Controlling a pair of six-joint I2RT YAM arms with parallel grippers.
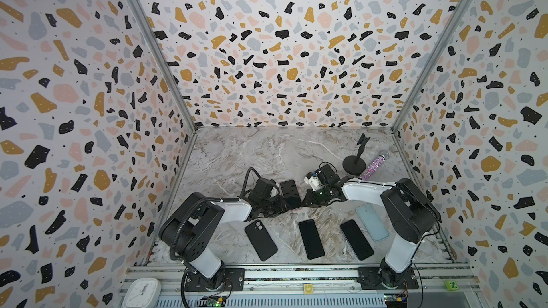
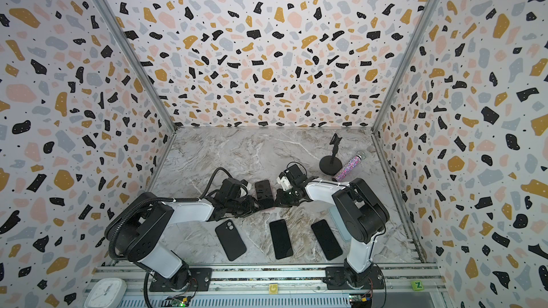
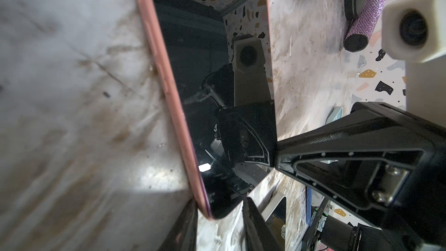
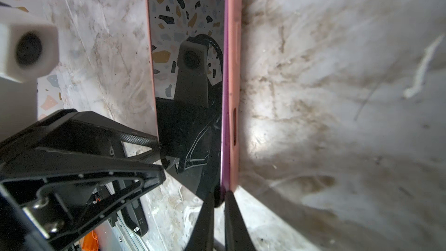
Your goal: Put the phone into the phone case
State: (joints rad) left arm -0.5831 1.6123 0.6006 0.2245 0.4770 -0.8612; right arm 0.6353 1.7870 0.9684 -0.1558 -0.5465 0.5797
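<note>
Top views high, looking down — wrist views close, sharing phone (image 3: 193,68).

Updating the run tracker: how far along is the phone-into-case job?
Mostly done, it seems: the phone lies inside the pink case, rim showing along both long edges. In hand: right tool pinches the case's edge; left tool straddles its end, likely seating a corner. Left: confirm seating, release.

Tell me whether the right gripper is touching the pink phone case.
Touching. In the right wrist view the right gripper pinches the rim of the pink phone case between both fingers.
</note>
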